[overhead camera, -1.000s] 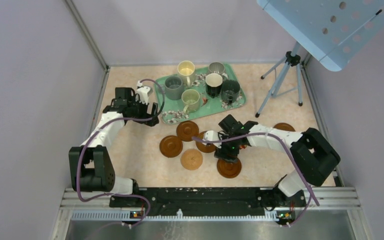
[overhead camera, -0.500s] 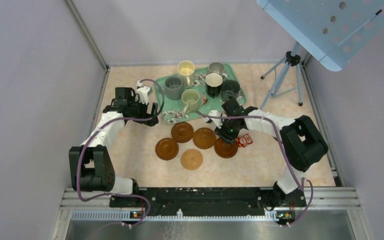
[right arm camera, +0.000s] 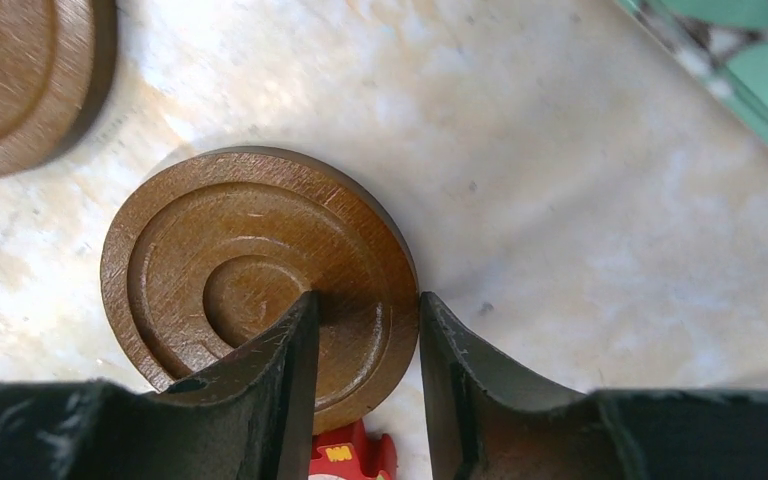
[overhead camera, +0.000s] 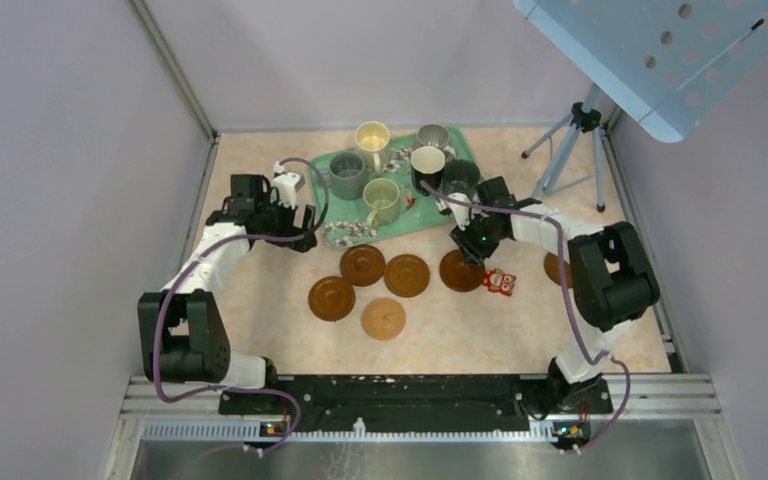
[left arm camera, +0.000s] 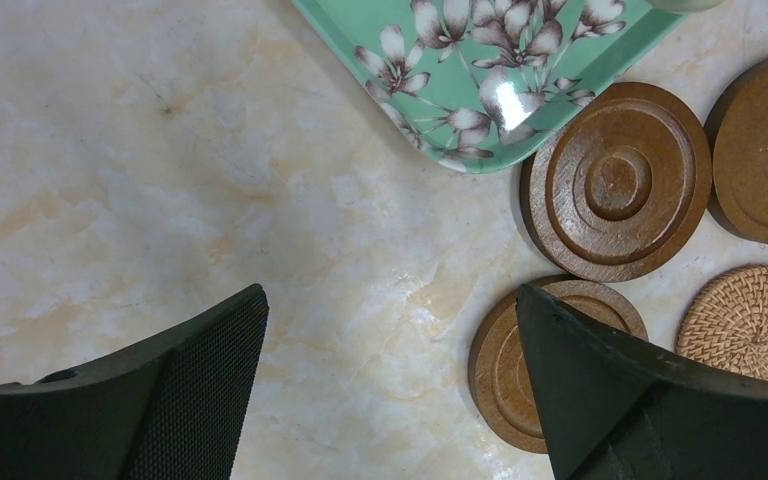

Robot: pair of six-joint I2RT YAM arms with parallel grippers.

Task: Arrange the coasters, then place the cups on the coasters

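Observation:
Five brown coasters and a tan woven one (overhead camera: pixel 383 318) lie in front of the tray. My right gripper (overhead camera: pixel 472 246) (right arm camera: pixel 364 325) is shut on the rim of one brown coaster (overhead camera: pixel 457 272) (right arm camera: pixel 250 270), one finger on its top, the other against its outer edge. It lies flat beside the red trinket (overhead camera: pixel 500 282). Another coaster (overhead camera: pixel 557 268) is half hidden behind the right arm. Six cups stand on the tray, among them cream-yellow (overhead camera: pixel 372 135), grey (overhead camera: pixel 348 172) and pale green (overhead camera: pixel 381 197). My left gripper (overhead camera: pixel 305 226) (left arm camera: pixel 390 300) hangs open over bare table by the tray corner (left arm camera: pixel 480 60).
The green floral tray (overhead camera: pixel 340 232) lies at the back centre. A tripod (overhead camera: pixel 560 160) stands at the back right under a blue perforated panel (overhead camera: pixel 660 50). Grey walls close in the left and right sides. In the left wrist view coasters (left arm camera: pixel 617 180) lie right of the fingers.
My right gripper has travelled from the near middle of the table back and right toward the tray, taking the brown coaster along and narrowing its jaws. The left arm stayed still.

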